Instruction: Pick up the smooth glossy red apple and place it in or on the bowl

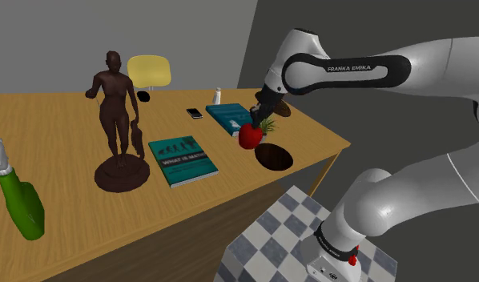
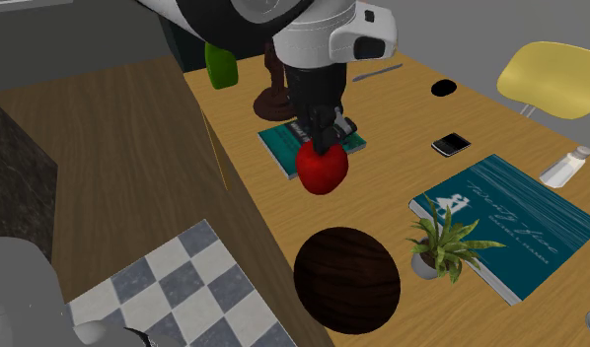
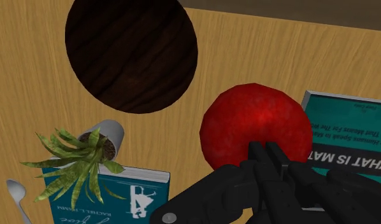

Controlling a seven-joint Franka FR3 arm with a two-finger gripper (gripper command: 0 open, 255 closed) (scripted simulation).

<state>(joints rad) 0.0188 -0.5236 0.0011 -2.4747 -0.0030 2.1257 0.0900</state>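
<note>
A glossy red apple [image 1: 247, 136] [image 2: 322, 168] hangs above the wooden table, clasped from above by my black gripper [image 1: 255, 120] [image 2: 324, 140]. In the wrist view the fingers [image 3: 260, 154] press together on the apple [image 3: 256, 124]. A dark brown wooden bowl [image 1: 274, 156] [image 2: 346, 280] [image 3: 132, 54] sits empty near the table's edge. It lies a short way beyond the apple, toward the shoulder view's lower right. The apple is off to one side of the bowl, not over it.
A small potted plant [image 2: 441, 246] stands beside the bowl, next to a teal book [image 2: 510, 222]. Another teal book [image 1: 182, 160] lies under the apple's side. A brown statue [image 1: 118, 120], green bottle [image 1: 20, 204], phone [image 2: 451, 145] and yellow chair [image 1: 148, 70] stand farther off.
</note>
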